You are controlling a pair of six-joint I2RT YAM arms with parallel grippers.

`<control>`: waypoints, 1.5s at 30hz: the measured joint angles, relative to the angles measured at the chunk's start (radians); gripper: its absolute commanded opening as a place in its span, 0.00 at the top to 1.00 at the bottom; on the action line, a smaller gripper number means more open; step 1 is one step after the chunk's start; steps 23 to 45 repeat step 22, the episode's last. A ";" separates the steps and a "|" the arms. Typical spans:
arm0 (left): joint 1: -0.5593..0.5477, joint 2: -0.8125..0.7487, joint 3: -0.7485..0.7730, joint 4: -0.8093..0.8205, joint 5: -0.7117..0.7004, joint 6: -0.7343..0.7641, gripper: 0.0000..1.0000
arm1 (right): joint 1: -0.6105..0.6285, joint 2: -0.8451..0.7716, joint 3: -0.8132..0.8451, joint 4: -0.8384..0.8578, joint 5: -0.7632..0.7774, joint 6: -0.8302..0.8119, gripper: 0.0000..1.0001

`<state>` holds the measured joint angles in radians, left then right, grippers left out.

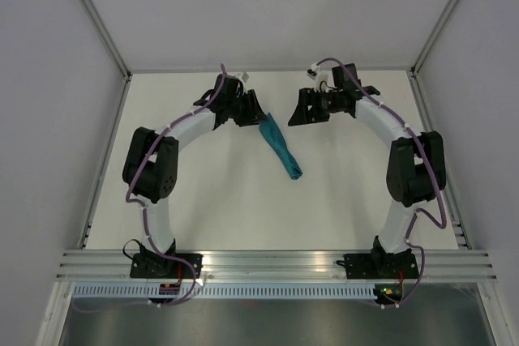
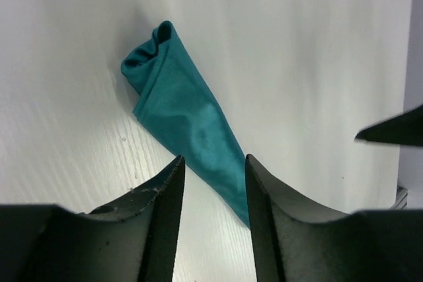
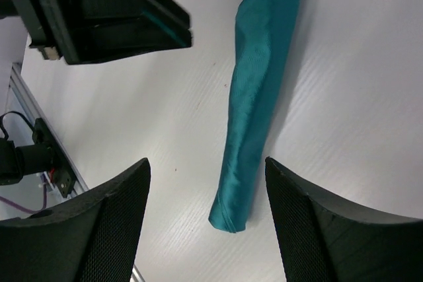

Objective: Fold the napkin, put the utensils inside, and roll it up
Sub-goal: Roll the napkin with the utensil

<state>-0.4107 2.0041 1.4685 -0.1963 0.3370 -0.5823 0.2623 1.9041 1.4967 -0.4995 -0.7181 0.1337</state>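
Napkin [image 1: 280, 150]: teal soft cloth w/ fine weave, rolled into a long tapered tube, lying diagonal mid-counter [image 1: 219, 200]. One end is thick w/ a curled, open fold, the other narrows to a point. Counter is white, matte, faintly grained. The left tool [image 2: 213, 160] sits at the roll's thick end, its black fingers parted w/ the cloth running between them; no clear pinch. Right tool [image 3: 206, 163] is spread wide, holding nothing, just beside the roll, textured mesh-like pads facing in.

We take this for a robot lab cell — plain white panels [image 1: 268, 6] beyond the left gripper [image 1: 250, 113] and right gripper [image 1: 300, 111], a white table [image 1: 227, 208] beneath them, aluminium rail [image 1: 276, 263] behind.
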 measured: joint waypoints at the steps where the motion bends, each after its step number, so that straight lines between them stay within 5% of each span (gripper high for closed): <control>1: 0.000 -0.037 -0.019 0.000 -0.004 0.007 0.51 | -0.021 -0.030 -0.004 0.005 0.005 -0.008 0.24; 20: 0.000 -0.784 -0.447 -0.042 -0.005 0.144 0.43 | -0.476 -0.597 -0.384 0.125 0.110 -0.161 0.18; 45: 0.000 -0.814 -0.465 -0.050 -0.006 0.154 0.42 | -0.491 -0.617 -0.396 0.135 0.113 -0.165 0.15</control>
